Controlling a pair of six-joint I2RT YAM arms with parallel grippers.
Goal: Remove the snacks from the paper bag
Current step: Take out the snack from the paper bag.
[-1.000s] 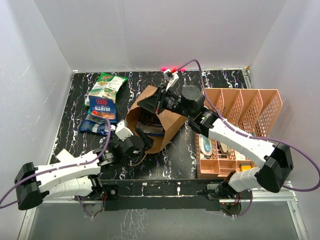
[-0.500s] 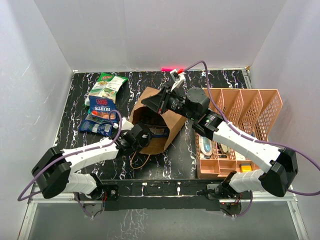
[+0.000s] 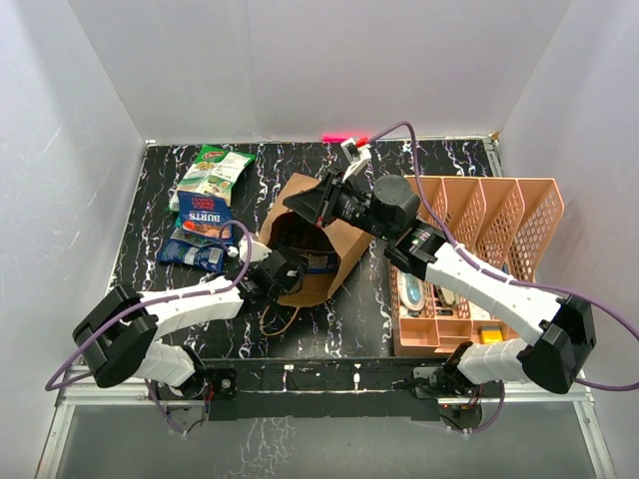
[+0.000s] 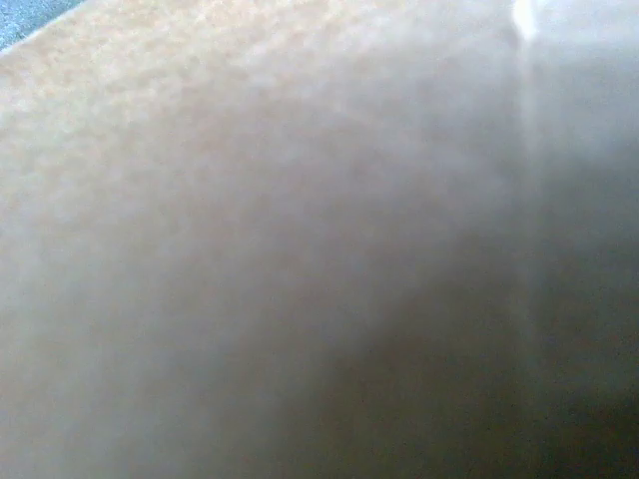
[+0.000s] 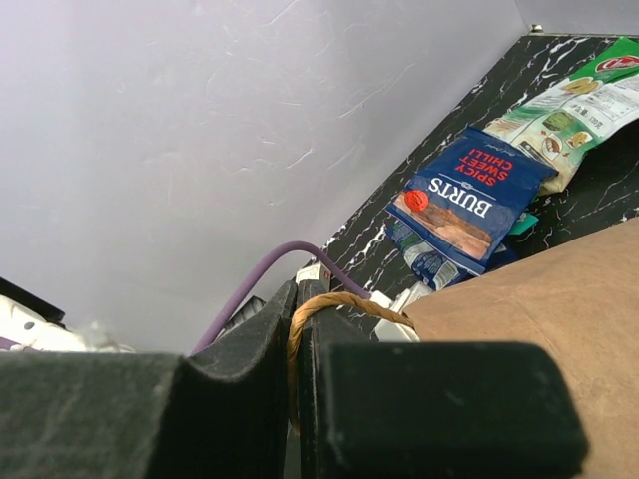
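Observation:
The brown paper bag lies on its side mid-table, mouth toward the near left. My right gripper is shut on the bag's twisted paper handle, holding the upper lip up. My left gripper reaches into the mouth, its fingertips hidden; the left wrist view shows only blurred brown paper. A blue packet shows inside the bag. Outside on the left lie four snacks: a green-white packet, a blue BURTS packet, a teal one partly under it and a blue-white one.
A salmon-pink perforated organiser stands at the right, with a tray of pale stationery in front of it. White walls close the black marbled table on three sides. A purple cable loops beside the left arm.
My left gripper has moved from the bag's near side down into its mouth. The right gripper has shifted slightly up and right with the handle, and the mouth gapes wider.

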